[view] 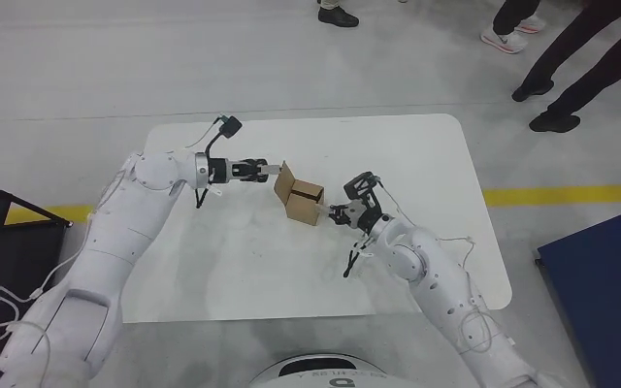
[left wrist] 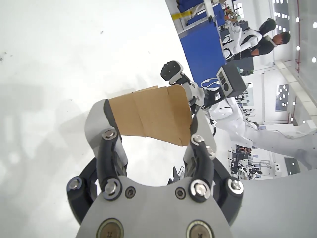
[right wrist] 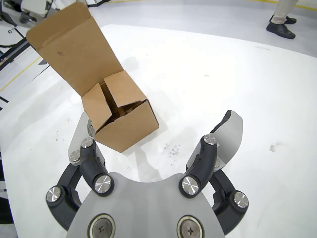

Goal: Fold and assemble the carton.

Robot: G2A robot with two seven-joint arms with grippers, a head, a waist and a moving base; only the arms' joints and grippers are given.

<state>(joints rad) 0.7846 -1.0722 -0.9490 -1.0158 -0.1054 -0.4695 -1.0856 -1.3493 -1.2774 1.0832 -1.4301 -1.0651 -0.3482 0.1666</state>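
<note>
The carton (view: pixel 303 199) stands upright near the middle of the white table (view: pixel 417 165); its open end faces up, with two small side flaps (right wrist: pixel 99 105) bent partly inward and the long lid flap (right wrist: pixel 74 50) raised; the inside is dark and its contents cannot be made out. The right gripper's jaws stand wide apart, one finger (right wrist: pixel 83 130) just beside the carton's near corner. The left gripper (left wrist: pixel 151 112) sits at the lid flap's far end, jaws apart, the flap edge between its fingertips.
</note>
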